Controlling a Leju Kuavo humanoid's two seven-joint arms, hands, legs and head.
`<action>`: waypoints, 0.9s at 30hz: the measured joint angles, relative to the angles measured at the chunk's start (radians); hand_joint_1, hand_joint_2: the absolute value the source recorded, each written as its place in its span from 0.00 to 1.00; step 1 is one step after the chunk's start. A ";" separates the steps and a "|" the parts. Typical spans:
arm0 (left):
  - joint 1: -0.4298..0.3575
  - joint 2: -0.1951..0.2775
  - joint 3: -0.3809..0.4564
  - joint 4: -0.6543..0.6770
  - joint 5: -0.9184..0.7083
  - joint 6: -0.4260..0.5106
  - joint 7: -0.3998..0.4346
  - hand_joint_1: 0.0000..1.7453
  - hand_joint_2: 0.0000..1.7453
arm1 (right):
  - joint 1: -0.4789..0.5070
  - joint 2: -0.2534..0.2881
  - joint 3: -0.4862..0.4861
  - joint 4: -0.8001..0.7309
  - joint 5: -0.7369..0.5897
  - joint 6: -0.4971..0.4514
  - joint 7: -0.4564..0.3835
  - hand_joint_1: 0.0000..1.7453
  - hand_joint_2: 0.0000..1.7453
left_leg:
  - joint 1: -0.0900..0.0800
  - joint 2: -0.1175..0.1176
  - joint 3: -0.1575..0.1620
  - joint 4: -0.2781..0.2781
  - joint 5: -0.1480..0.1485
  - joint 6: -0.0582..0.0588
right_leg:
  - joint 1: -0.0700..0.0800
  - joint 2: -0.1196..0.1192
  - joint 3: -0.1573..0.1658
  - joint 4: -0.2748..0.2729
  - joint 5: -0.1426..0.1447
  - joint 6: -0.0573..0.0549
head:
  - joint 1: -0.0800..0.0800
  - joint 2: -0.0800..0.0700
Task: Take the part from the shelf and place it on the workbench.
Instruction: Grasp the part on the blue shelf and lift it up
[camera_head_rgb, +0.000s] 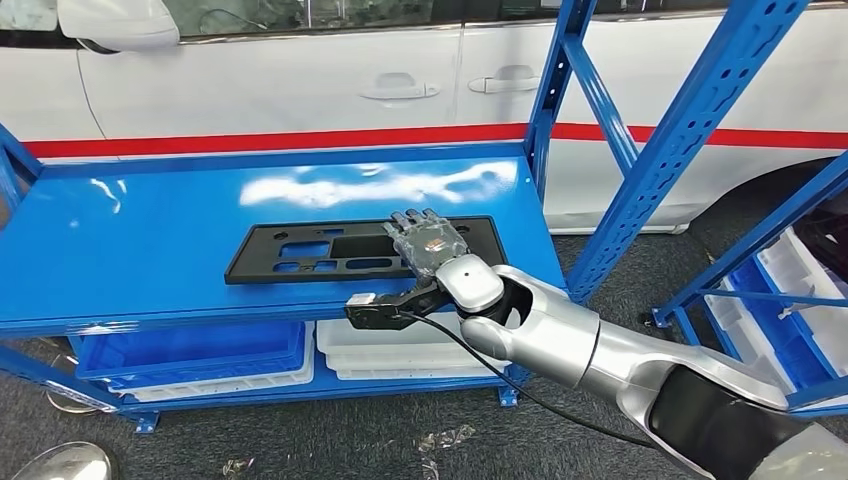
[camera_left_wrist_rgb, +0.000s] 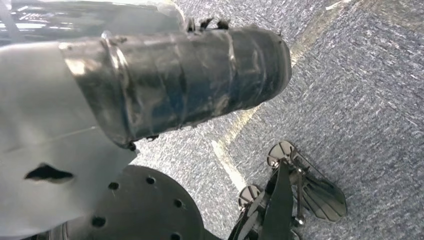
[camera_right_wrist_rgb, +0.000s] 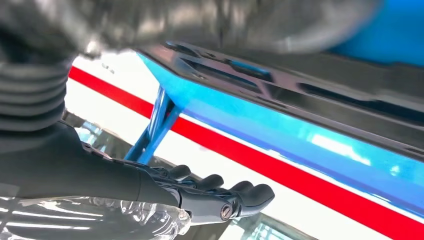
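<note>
One black flat part (camera_head_rgb: 355, 251) lies on the top board of the blue shelf (camera_head_rgb: 150, 240), towards its front edge and right of the middle. The part is a long plate with several cut-out windows, and the blue board shows through them. In the head view, the right hand (camera_head_rgb: 432, 247) is over the right end of the part, back upward, with its fingers (camera_head_rgb: 418, 222) stretched out flat, pointing away from the robot. Whether they touch the plate or hover just above it, I cannot tell; nothing is held. In the right wrist view, the fingers (camera_right_wrist_rgb: 220, 187) lie straight, side by side, with the part (camera_right_wrist_rgb: 280, 82) near them. Behind the shelf stands a white car (camera_head_rgb: 300, 80) with a red stripe. White trays (camera_head_rgb: 400, 352) and a blue bin (camera_head_rgb: 190, 352) sit on the lower level. Grey carpet (camera_left_wrist_rgb: 360, 100) shows in the left wrist view.
</note>
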 joint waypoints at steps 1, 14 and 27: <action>-0.001 0.000 0.002 0.000 0.000 0.001 0.000 0.00 0.00 | 0.000 0.000 0.000 0.000 -0.004 -0.001 0.000 0.00 1.00 | -0.001 0.000 0.000 -0.001 -0.001 -0.005 | 0.001 0.000 0.002 -0.002 -0.001 -0.003 | 0.000 0.000; -0.003 -0.001 0.007 0.000 -0.002 0.008 0.000 0.00 0.00 | 0.004 -0.003 -0.002 -0.003 -0.021 -0.007 0.000 0.00 1.00 | -0.001 0.003 -0.037 0.032 0.015 -0.019 | -0.003 0.003 0.029 0.000 -0.024 -0.019 | -0.007 0.000; -0.003 -0.002 0.014 0.000 0.005 0.007 -0.015 0.00 0.00 | 0.006 -0.010 -0.001 -0.006 -0.046 0.010 -0.001 0.00 1.00 | 0.003 0.000 0.004 0.001 -0.002 0.016 | -0.013 -0.002 -0.067 0.136 -0.037 0.019 | 0.002 0.000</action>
